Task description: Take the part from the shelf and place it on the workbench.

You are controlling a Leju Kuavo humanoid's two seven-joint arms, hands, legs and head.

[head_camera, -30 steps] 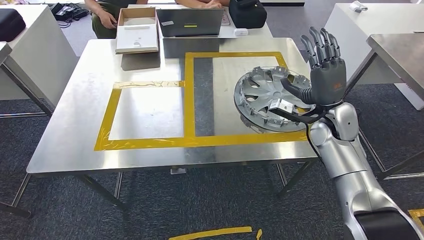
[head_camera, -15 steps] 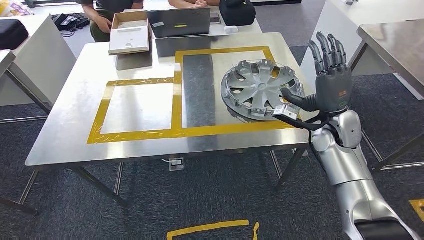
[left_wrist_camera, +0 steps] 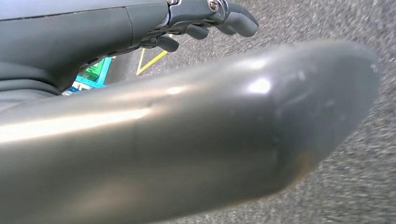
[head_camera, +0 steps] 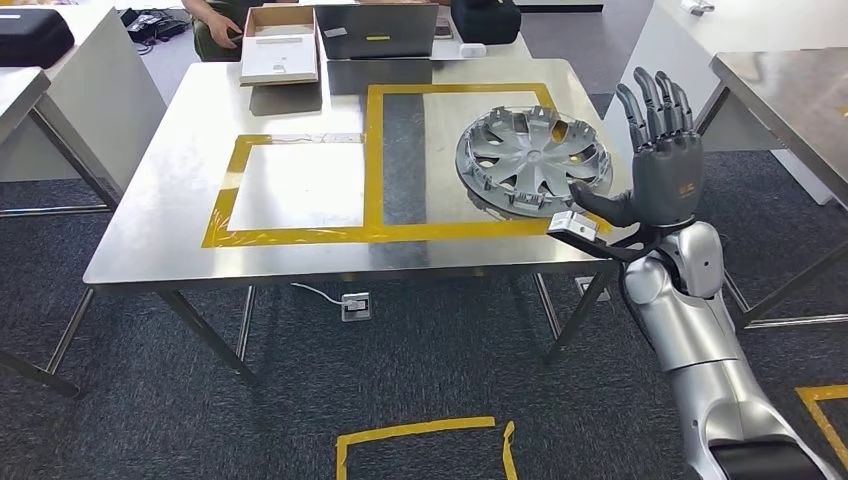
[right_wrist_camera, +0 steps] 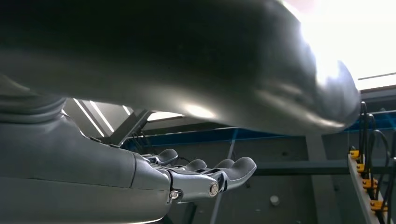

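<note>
Now that the hubcap [head_camera: 534, 162] lies flat on the workbench [head_camera: 300, 110], inside the right-hand rectangle of yellow tape [head_camera: 375, 150], the right hand [head_camera: 660, 170] stands just off its near right edge, apart from it, fingers straight up and spread, holding nothing. A second ago the thumb reached in over the rim; now it points toward the part from beside it, so the hand has come away. The whole scene has also slid between pictures, the table sitting farther off and more floor showing below, which I take to be the robot stepping back and not the part moving; against the tape the hubcap keeps its place. To my eye the placing is done and what remains is only to lower the arm and retire. The left hand [left_wrist_camera: 205, 21] hangs low over the carpet in its wrist view; its fingers look loosely curled with nothing in them, though so little of them shows that I cannot tell how far they are closed. As for containers, a shallow cardboard box [head_camera: 280, 45] sits at the far left edge of the table with its lid folded back, and it holds what looks like a white tray or sheet, the detail too small to read. Beside it stands a laptop [head_camera: 375, 32], then a black bag [head_camera: 485, 20] farther right, and a person's hand [head_camera: 215, 25] rests near the box.
</note>
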